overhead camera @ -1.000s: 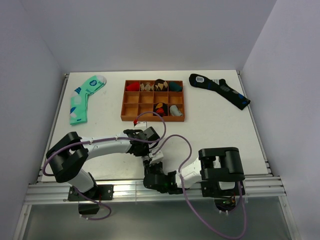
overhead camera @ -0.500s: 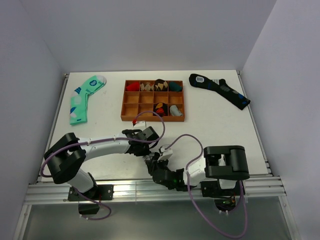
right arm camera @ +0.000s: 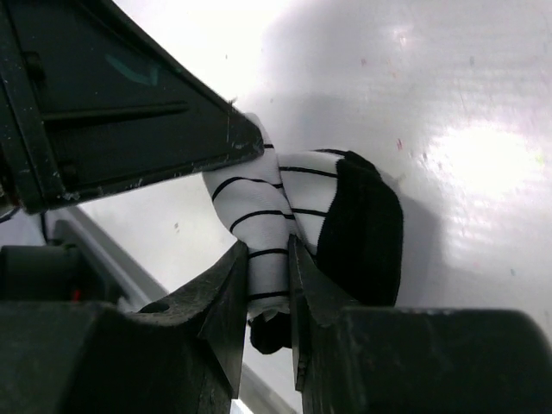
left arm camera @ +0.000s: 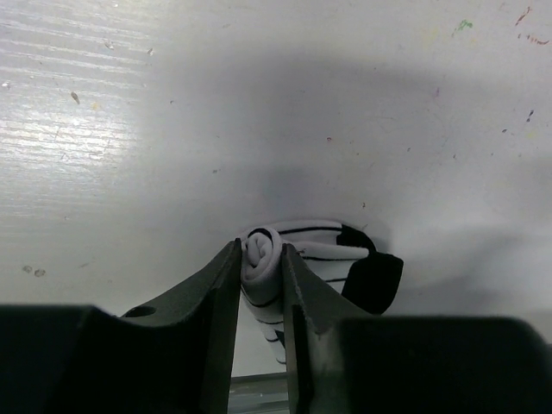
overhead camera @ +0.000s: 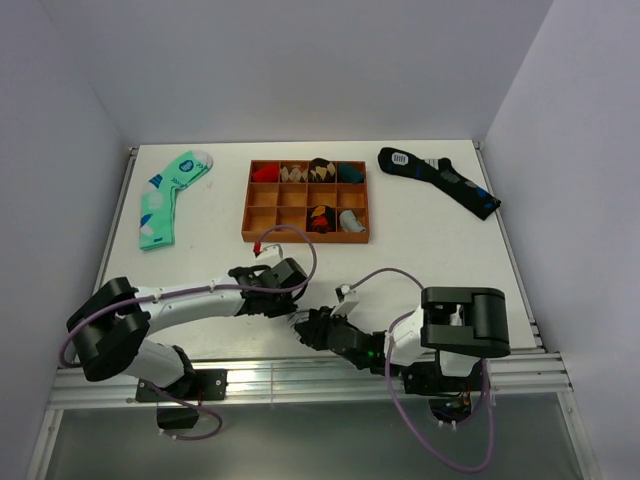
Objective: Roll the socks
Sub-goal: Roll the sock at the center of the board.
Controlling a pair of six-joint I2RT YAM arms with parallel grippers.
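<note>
This is probably a robotics lab, set up as a closed test cell. A white table (overhead camera: 430,250) is boxed in by plain white walls (overhead camera: 300,70) on the left, right and far sides. The left arm (overhead camera: 190,295) and right arm (overhead camera: 460,335) are bolted to an aluminium rail (overhead camera: 260,378) at the near edge.

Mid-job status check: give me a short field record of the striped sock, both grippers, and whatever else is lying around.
striped sock: partly rolled, black end loose, lying between the two arms
left gripper: jaws opening around the rolled end
right gripper: jaws shut on the striped part beside the black end
green sock: flat, far left
black sock: flat, far right
tray: far centre, several compartments filled
</note>
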